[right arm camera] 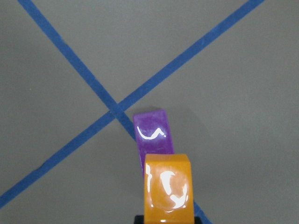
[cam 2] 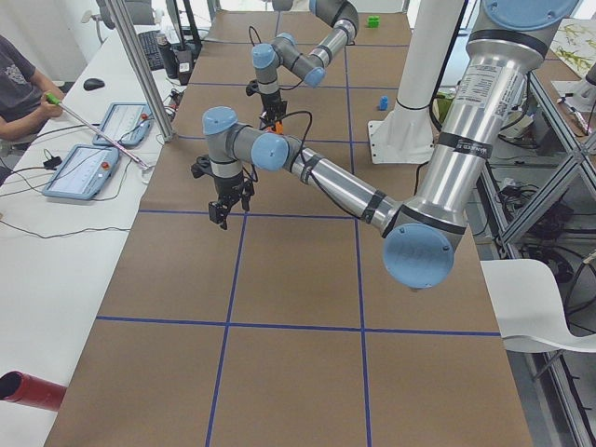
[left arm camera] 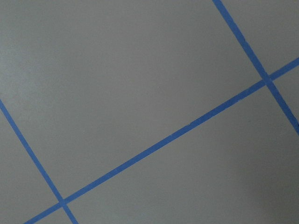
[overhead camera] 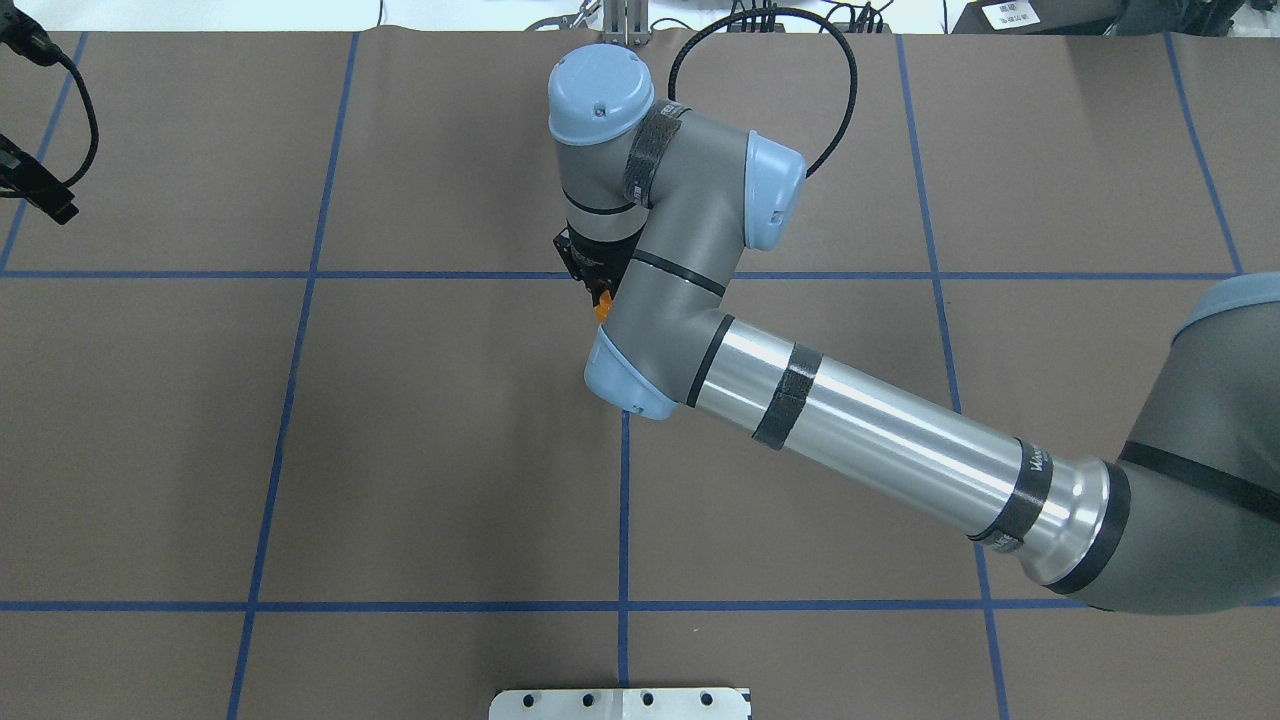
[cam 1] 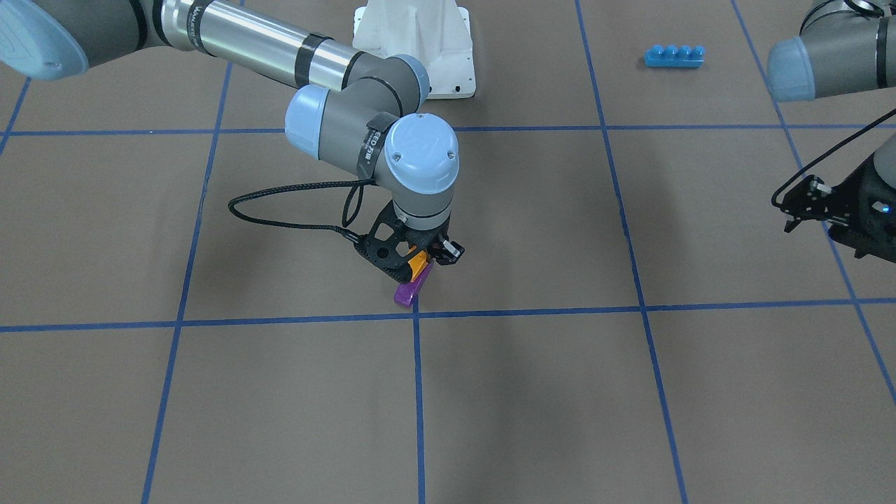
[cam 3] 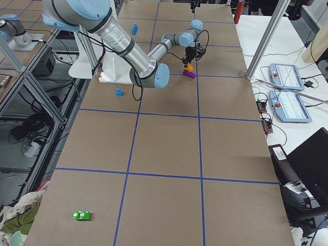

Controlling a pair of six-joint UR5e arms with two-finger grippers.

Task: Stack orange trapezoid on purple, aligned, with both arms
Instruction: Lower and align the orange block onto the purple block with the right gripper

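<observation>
My right gripper (cam 1: 422, 266) is shut on the orange trapezoid (cam 1: 418, 264) and holds it just over the near end of the purple brick (cam 1: 411, 288). The purple brick lies on the table beside a crossing of blue tape lines. In the right wrist view the orange trapezoid (right arm camera: 167, 191) overlaps the end of the purple brick (right arm camera: 152, 135); I cannot tell whether they touch. In the overhead view only a sliver of the orange trapezoid (overhead camera: 601, 305) shows and the purple brick is hidden under the arm. My left gripper (cam 1: 794, 210) hangs open and empty far off to the side.
A long blue four-stud brick (cam 1: 674, 55) lies at the back near the left arm. A small blue brick (cam 3: 119, 91) sits by the white robot base (cam 1: 420, 49). A green brick (cam 3: 81, 215) lies at the far end of the table.
</observation>
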